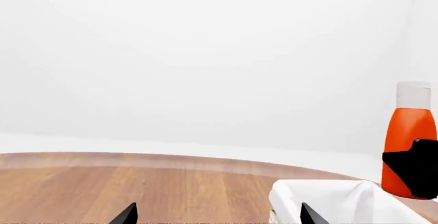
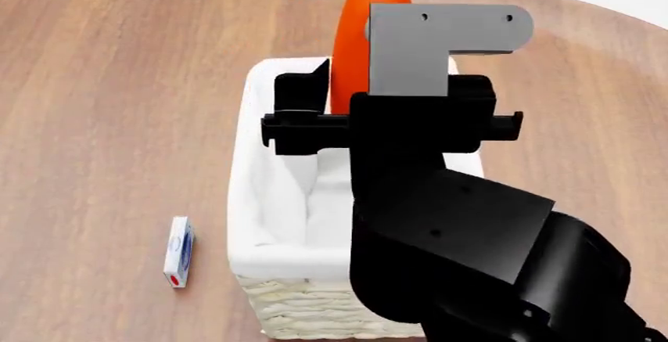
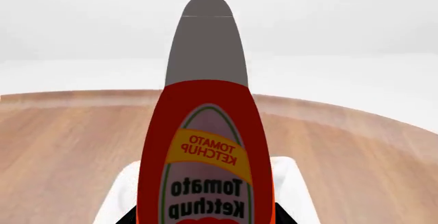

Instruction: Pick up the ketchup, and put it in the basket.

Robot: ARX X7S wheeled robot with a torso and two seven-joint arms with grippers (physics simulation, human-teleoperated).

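ketchup (image 2: 353,52) is standing upright between our right jaws (image 2: 392,123), which are clenching it over the basket (image 2: 250,201); our left jaws (image 1: 217,215) are hanging spread beside the basket.

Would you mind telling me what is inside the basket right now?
The basket shows only its white cloth liner. The ketchup is held above its far end by the right hand, whose arm hides much of the interior.

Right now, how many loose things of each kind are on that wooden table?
Ketchup bottle: 1, in the right pincer
Basket: 1
Small flat white box: 1
Total: 3
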